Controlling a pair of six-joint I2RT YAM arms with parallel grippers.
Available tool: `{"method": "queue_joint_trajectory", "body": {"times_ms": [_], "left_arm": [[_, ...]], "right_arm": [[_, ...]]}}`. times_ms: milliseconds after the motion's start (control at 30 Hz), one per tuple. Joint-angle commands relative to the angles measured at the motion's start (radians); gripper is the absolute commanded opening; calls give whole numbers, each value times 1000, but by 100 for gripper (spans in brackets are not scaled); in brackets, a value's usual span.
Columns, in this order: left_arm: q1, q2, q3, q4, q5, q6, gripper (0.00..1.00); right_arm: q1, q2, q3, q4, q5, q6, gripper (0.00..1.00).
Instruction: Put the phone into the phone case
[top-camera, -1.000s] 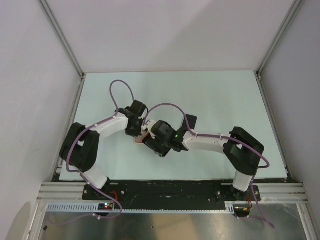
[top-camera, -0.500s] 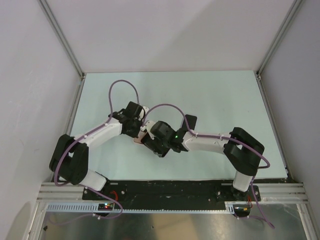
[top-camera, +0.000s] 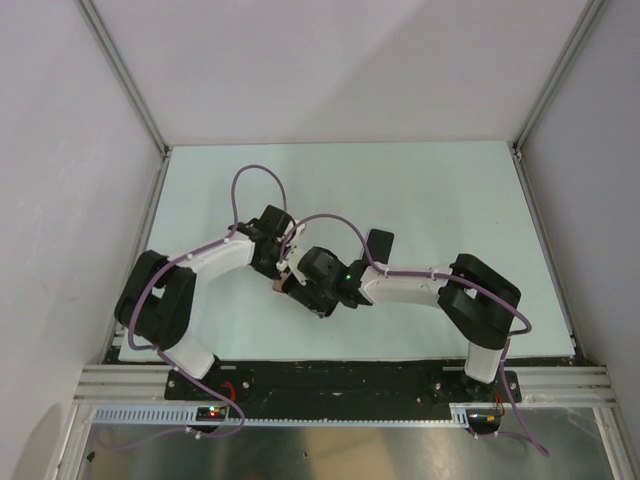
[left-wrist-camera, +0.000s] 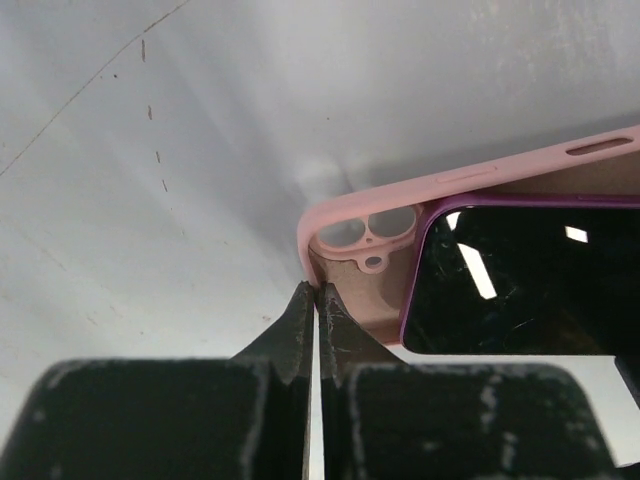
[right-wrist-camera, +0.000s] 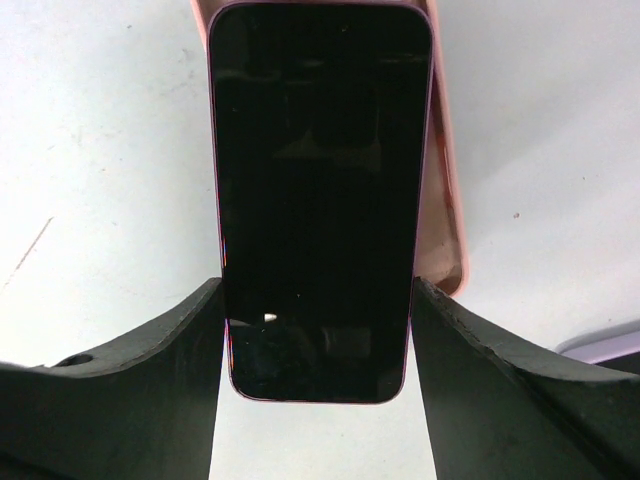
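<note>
The right fingers (right-wrist-camera: 150, 360) clamp the phone (right-wrist-camera: 320, 200) by its long edges, holding it over the phone case (right-wrist-camera: 447, 200), shifted to one side. The left fingers (left-wrist-camera: 290, 330) are pressed together, tips touching the case's camera-cutout corner above the surface (left-wrist-camera: 150, 200).

Top: fixed high over the near edge, looking steeply down on the whole table (top-camera: 450, 200). Left wrist: very near and low, facing the case (left-wrist-camera: 345, 212) corner. Right wrist: near, looking along the phone (right-wrist-camera: 320, 200). Shared by both wrists: phone and case, mid-table in the top view.
</note>
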Motion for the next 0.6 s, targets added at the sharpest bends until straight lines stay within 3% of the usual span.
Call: {"method": "queue_joint_trajectory", "body": {"times_ms": [0,233,433,567], "left_arm": [[-5,26,44,-12,31,-46,0],[5,19,51,-13,-17,-89,10],[44,-11,63,-24,-36,-141,34],[80,-53,72,-39,-61,-176,40]], "right_arm": [[-17,37,47,103,52,-65,41],[-37,49,70,114,60,-80,41],[-48,49,81,117,54,-94,42],[-61,51,86,122,42,-100,42]]}}
